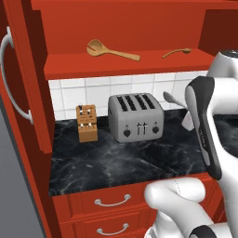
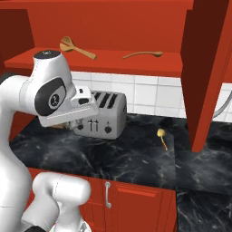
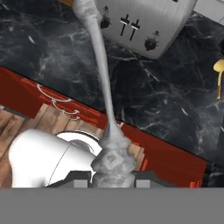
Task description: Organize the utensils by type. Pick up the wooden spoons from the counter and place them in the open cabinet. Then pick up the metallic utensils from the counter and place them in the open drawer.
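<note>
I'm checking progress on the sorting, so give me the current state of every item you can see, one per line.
wooden spoons: both lying on the cabinet shelf
silver spoon: held in the gripper, above the counter
gold utensil: lying on the counter
cabinet door: open
front drawers: shut
toaster: upright, slots empty
knife block: standing upright

My location: rendered home kitchen. Evidence: black marble countertop (image 1: 116, 162) on red drawer fronts (image 1: 111, 201), white tiled backsplash (image 1: 88, 90), four-slot toaster (image 1: 135, 117), knife block (image 1: 87, 123), wall cabinet (image 1: 125, 60).
</note>
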{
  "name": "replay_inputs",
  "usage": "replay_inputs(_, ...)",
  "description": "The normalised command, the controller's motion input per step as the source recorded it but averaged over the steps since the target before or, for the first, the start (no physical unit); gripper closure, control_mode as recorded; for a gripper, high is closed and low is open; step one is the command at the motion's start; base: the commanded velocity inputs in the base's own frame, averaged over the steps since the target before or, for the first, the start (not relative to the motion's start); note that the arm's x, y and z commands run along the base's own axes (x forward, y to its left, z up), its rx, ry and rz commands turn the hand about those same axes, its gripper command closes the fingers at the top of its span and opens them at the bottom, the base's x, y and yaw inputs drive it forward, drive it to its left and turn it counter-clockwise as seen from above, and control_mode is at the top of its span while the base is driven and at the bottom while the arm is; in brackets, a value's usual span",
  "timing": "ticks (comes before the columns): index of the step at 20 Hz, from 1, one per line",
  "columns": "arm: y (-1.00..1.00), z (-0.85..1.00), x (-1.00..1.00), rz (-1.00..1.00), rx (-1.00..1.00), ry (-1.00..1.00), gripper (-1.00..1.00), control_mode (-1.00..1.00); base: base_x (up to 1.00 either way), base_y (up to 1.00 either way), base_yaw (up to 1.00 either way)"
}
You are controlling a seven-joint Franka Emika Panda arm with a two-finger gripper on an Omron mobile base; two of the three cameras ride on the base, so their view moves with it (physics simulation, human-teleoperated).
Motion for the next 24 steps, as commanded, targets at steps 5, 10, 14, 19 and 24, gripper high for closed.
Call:
replay_inputs(5, 0.12, 0.06, 0.0, 0.15, 0.0, -0.19, 1.0, -1.0, 0.0, 0.0, 0.0)
replay_inputs(10, 0.05, 0.1, 0.0, 0.11, 0.0, -0.15, 1.0, -1.0, 0.0, 0.0, 0.0)
replay_inputs(14, 0.0, 0.17, 0.0, 0.05, 0.0, -0.02, 1.0, -1.0, 0.0, 0.0, 0.0)
replay_inputs(19, 0.0, 0.23, 0.0, 0.05, 0.0, -0.06, 1.0, -1.0, 0.0, 0.0, 0.0)
replay_inputs(24, 0.04, 0.14, 0.0, 0.02, 0.0, -0.09, 1.0, -1.0, 0.0, 0.0, 0.0)
